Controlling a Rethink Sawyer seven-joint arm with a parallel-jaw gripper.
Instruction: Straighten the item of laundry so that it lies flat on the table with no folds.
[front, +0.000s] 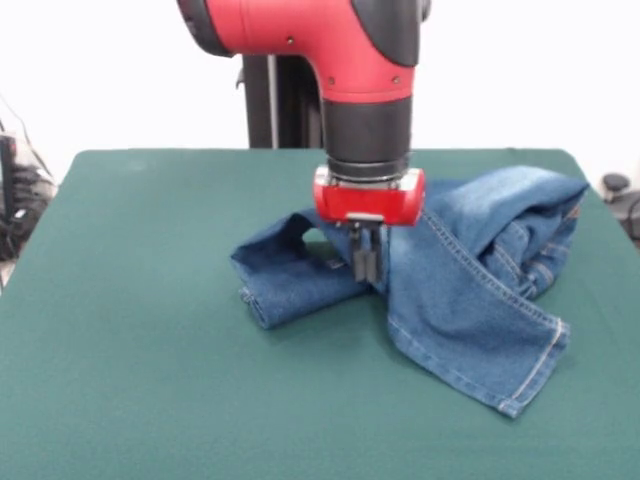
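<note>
Here the gripper (365, 262) hangs straight down from the red and black arm (345, 60), below a red block at the wrist. Its two dark fingers (360, 262) stand close together, nearly touching, with their tips down at the denim; a ridge of the cloth seems to sit between them, but whether they truly pinch it cannot be told from this side.

The jeans (450, 280) lie crumpled a little right of the middle of the table (120, 330), reaching toward its right edge. They are blue denim with paler faded patches and orange-tan stitching along the seams. One leg runs toward the near right, fairly flat, and ends in a hemmed cuff (540, 365) whose corner points at the near edge. A second part is folded over to the left of the fingers, forming a thick doubled bundle (285, 275) with a rounded fold at its left end and a small dark hollow beside the wrist block. On the far right the cloth is heaped up and twisted, with several deep creases and a seam curling under it.

The dark green top around the jeans is smooth. The wrist block hides the part of the denim just behind it. Beyond the table's left and right edges some dark gear (20, 195) shows against the pale wall.
</note>
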